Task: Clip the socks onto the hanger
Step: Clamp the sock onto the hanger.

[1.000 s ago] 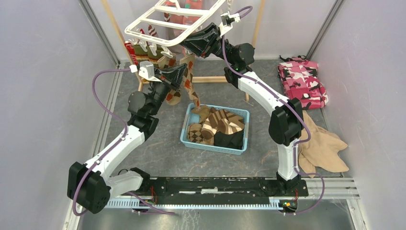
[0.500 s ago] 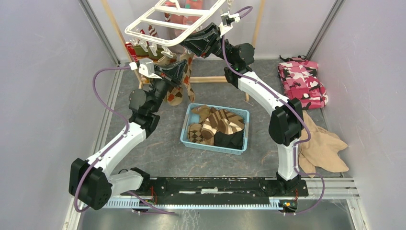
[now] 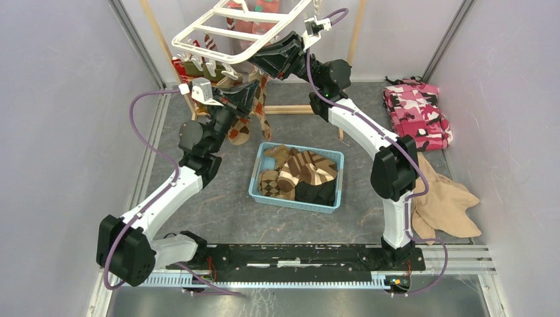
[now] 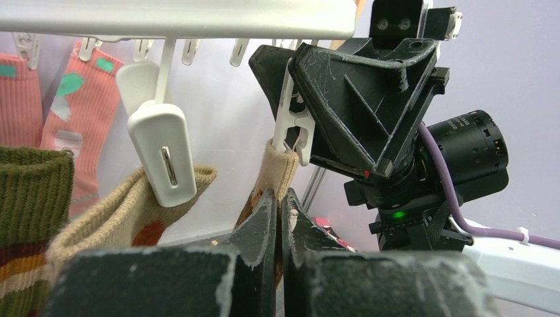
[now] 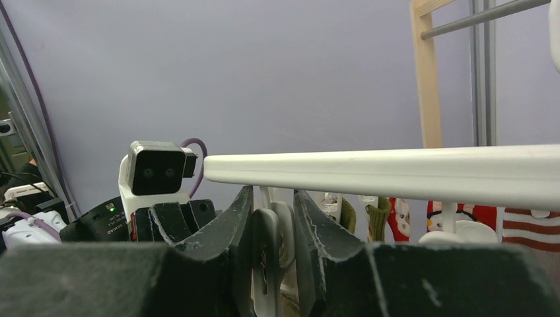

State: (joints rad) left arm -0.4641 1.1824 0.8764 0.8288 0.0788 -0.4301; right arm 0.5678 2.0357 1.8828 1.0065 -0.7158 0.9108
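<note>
- The grey table (image 3: 224,205) carries the two arms at its near edge and everything else behind them.
- The light wooden frame stand (image 5: 429,72) rises at the far side, and the white plastic rectangular hanger (image 4: 178,16) hangs tilted in it, above the table, with small white clips dangling from its rim.
- A large plain beige cloth (image 3: 446,201) lies crumpled on the right, beside the right arm's base, and a folded pink camouflage cloth (image 3: 416,112) sits further back on the same side.
- A light blue plastic basket (image 3: 294,202) stands mid-table between the arms and holds a heap of brown, tan and black socks (image 3: 300,172).
- The right gripper (image 5: 269,198) reaches up under the hanger's near rim, its fingers pinching one white dangling clip (image 5: 267,251) between them.
- The left gripper (image 4: 277,198) is raised just below, its fingers pressed together on a tan sock (image 4: 277,168), whose cuff reaches up into that same clip.
- Further left along the rim, a second white clip (image 4: 162,148) already grips a tan-and-orange sock (image 4: 112,218); an olive sock (image 4: 30,191) and pink socks (image 4: 79,112) hang beyond it.
</note>
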